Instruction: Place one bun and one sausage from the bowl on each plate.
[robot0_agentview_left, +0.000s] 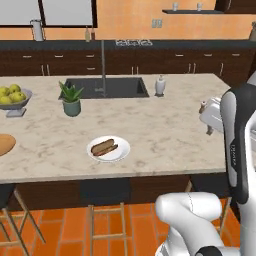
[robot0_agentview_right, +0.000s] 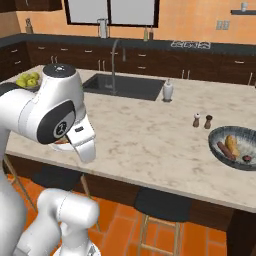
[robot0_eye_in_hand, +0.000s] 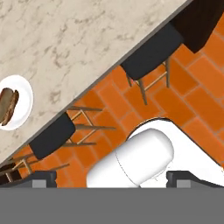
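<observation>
Bar stool (robot0_eye_in_hand: 151, 46) under counter edge, claw (robot0_eye_in_hand: 112, 178) wide and empty, white plate (robot0_agentview_left: 109, 149) with bun and sausage, no legible writing

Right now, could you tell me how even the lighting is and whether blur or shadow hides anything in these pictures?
Left base view: flat, even light, the white plate slightly soft, faint shadow under it. Right base view: the bowl clear, no glare. Hand view: sharp, stools cast no strong shadows.
</observation>
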